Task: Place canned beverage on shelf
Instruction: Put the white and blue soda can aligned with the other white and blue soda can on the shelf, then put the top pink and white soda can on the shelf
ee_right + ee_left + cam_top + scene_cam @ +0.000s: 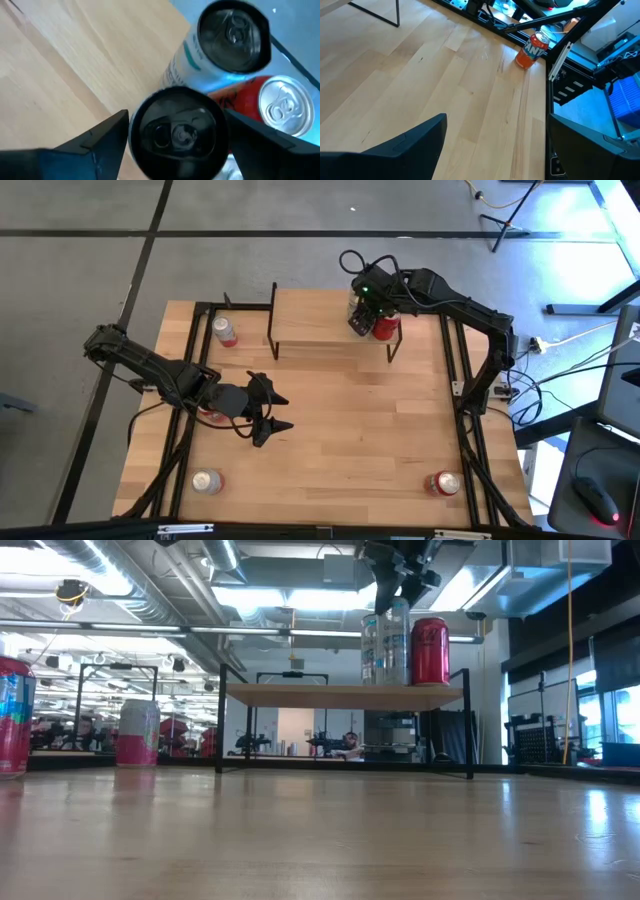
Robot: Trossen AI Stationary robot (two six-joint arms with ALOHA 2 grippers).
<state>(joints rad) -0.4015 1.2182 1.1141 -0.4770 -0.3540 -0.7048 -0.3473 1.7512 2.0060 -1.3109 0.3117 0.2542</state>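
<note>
A light wooden counter (pixel 340 430) seen from above, with a small low shelf (pixel 320 320) of pale plank and thin black metal legs at its far side. The right hand (pixel 362 312) of a dark robot arm is over the shelf's right end, its two fingers set either side of a slim pale drink can with a black top (pixel 175 132). In the right wrist view the fingers flank the can closely, but whether they grip it or have let go cannot be told.

In the low view that slim can (pixel 372 645) stands upright on the shelf plank, just beside a second slim pale can with teal lettering (pixel 397 640) and a red can with a silver top (pixel 431 651). So three cans appear already on the shelf, all grouped at its right end; the rest of the plank is bare.

Four cans remain on the counter: a pink and silver one (pixel 225 331) left of the shelf, a silver-topped one (pixel 207 481) at the near left corner, an orange and red one (pixel 444 483) at the near right corner, and a red one (pixel 210 416) partly hidden beneath the left arm.

The left hand (pixel 268 412) hovers over the counter's left middle with fingers spread wide, holding nothing.

By this showing, the task seems partly done, with more cans possibly to follow
</note>
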